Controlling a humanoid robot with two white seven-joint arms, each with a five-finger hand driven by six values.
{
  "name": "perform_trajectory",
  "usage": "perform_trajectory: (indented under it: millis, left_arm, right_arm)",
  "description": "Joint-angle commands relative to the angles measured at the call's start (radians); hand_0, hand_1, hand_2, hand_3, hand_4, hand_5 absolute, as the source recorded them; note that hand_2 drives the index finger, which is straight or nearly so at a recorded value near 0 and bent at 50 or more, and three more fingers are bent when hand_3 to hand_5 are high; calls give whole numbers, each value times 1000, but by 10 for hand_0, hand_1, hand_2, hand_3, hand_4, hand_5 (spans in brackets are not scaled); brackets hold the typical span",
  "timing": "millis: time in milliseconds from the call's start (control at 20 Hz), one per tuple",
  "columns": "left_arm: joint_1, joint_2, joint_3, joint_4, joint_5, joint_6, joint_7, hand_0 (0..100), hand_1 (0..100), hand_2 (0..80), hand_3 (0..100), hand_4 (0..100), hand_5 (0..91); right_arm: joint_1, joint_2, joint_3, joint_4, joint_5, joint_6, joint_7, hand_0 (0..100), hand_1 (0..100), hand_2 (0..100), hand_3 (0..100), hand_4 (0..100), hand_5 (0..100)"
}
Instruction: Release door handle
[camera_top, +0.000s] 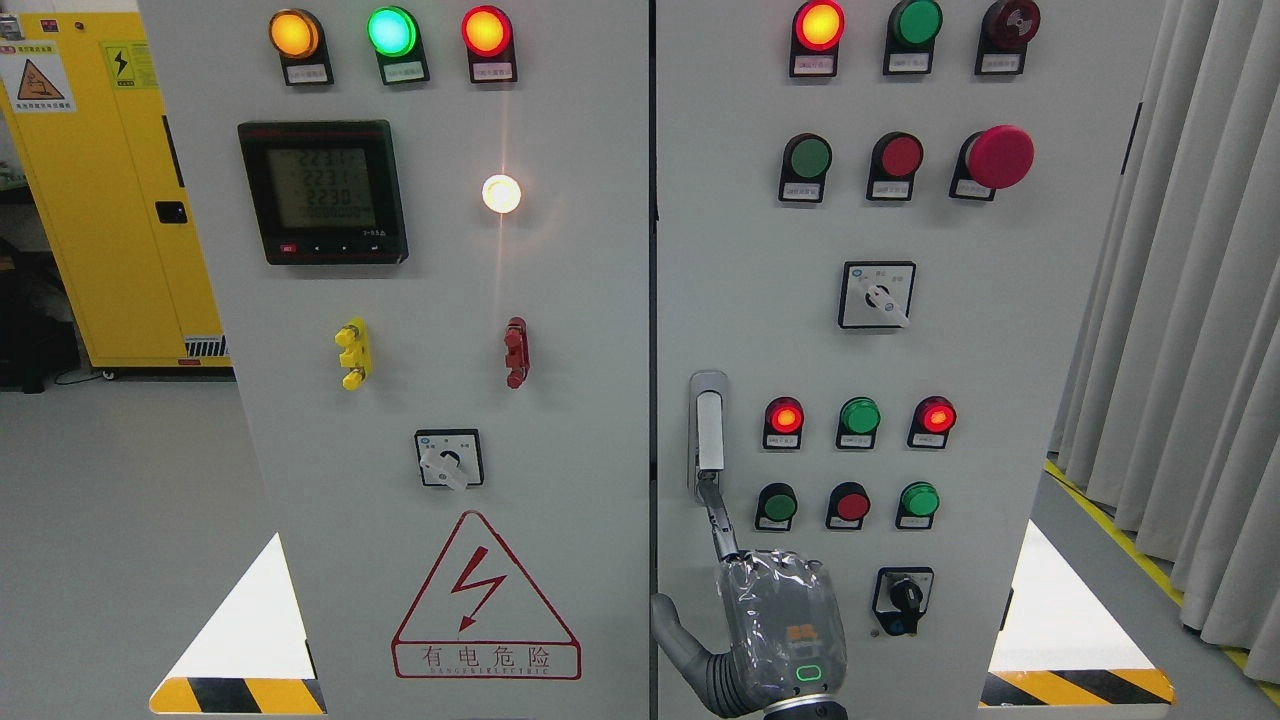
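Note:
A silver lever handle (708, 430) stands upright in its recess at the left edge of the cabinet's right door (1040, 400). My right hand (692, 552) comes up from the bottom edge just below it. The index finger (718, 520) is stretched upward, its tip at the handle's lower end. The thumb (668, 620) is spread out to the left, apart from the handle. Nothing is wrapped around the handle, and the door sits flush with the left door (580, 400). My left hand does not show.
Lit indicator lamps, push buttons, a red mushroom stop button (1000, 157) and rotary switches (903, 598) cover both doors close to my hand. A yellow cabinet (110, 200) stands at the far left, grey curtains (1190, 350) at the right.

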Motion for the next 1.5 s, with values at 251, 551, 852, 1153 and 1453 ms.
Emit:
perform_trajectory:
  millis: [251, 551, 852, 1153, 1453]
  left_arm:
    - [0, 0, 0, 0, 0, -1, 0, 120, 556, 0, 0, 0, 0]
    - [0, 0, 0, 0, 0, -1, 0, 120, 556, 0, 0, 0, 0]
    - [0, 0, 0, 0, 0, -1, 0, 120, 556, 0, 0, 0, 0]
    - [0, 0, 0, 0, 0, -1, 0, 120, 556, 0, 0, 0, 0]
    - [0, 0, 0, 0, 0, -1, 0, 120, 556, 0, 0, 0, 0]
  right_arm:
    - [13, 0, 2, -1, 0, -1, 0, 348, 315, 0, 1000, 1000, 1000]
    - [13, 0, -2, -13, -1, -1, -2, 348, 315, 0, 1000, 1000, 1000]
    - [14, 0, -1, -63, -3, -4, -13, 347, 315, 0, 1000, 1000, 1000]
    - [28, -2, 5, -103, -4, -7, -14, 347, 315, 71, 1000, 1000, 1000]
    - [36, -5, -5, -120, -6, -12, -14, 489, 322, 511, 979, 904, 953]
